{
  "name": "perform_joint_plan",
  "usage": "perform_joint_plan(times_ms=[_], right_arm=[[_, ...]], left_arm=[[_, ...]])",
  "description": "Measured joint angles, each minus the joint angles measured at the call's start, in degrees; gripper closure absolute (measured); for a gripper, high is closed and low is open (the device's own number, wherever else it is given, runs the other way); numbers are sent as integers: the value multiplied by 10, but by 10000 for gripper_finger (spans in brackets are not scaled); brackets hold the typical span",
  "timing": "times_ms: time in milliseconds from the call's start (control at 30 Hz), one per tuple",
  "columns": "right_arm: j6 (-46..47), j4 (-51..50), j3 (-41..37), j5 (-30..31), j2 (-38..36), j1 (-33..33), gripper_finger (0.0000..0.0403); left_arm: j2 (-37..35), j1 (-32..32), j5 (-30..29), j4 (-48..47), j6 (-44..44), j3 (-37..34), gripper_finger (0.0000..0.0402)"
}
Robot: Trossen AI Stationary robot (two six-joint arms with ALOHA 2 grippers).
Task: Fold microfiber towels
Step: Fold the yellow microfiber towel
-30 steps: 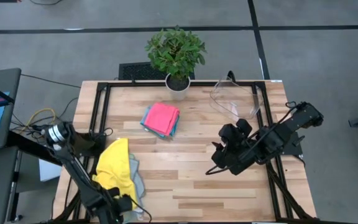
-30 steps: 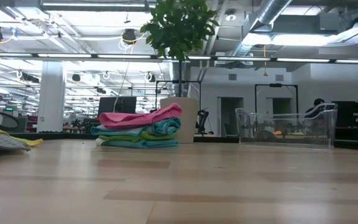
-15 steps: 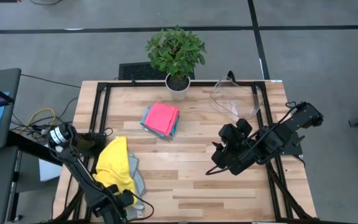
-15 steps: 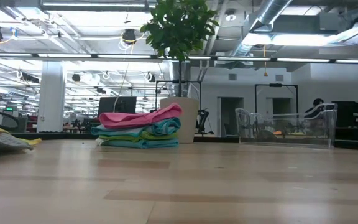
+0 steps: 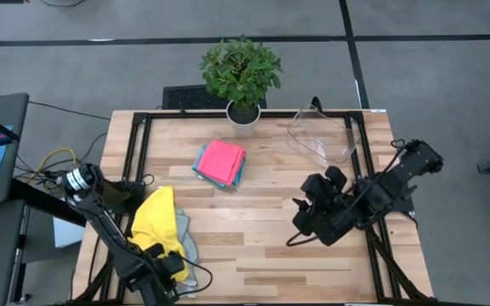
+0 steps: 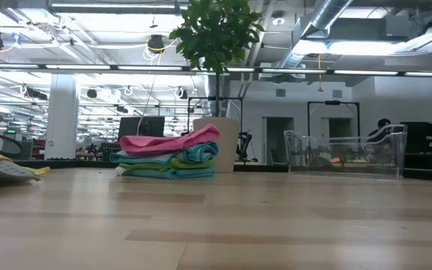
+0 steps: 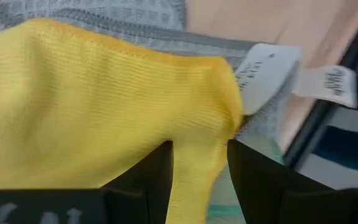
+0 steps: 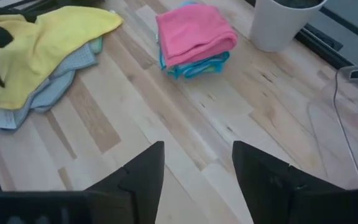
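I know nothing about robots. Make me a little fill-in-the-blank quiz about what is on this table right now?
1. The top cloth of the folded stack of microfiber towels is ____.
2. The left gripper is part open over the loose ____ microfiber towel.
3. The right gripper hangs ____ over bare wood, holding nothing.
4. The white pot holds a leafy green ____.

Missing words: pink; yellow; open; plant

Left gripper [image 7: 199,180] jaws part open (low, near edge); right gripper [image 8: 197,171] jaws apart
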Motion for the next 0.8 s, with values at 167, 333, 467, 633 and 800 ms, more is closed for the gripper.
perform_joint_plan(times_ms=[167, 333, 467, 633, 800], right_arm=[[0, -1, 0, 0, 0, 2, 188], [0, -2, 0, 0, 0, 2, 189], [0, -10, 0, 1, 0, 2, 189], [0, -13, 0, 1, 0, 2, 189], [0, -14, 0, 1, 0, 2, 189]], left_arm=[[3, -1, 6, 13, 14, -2, 257], [3, -10, 32, 16, 6, 0, 257], [3, -22, 29, 17, -17, 0, 257], [3, -19, -1, 11, -24, 0, 257], [13, -16, -7, 15, -9, 0, 257]])
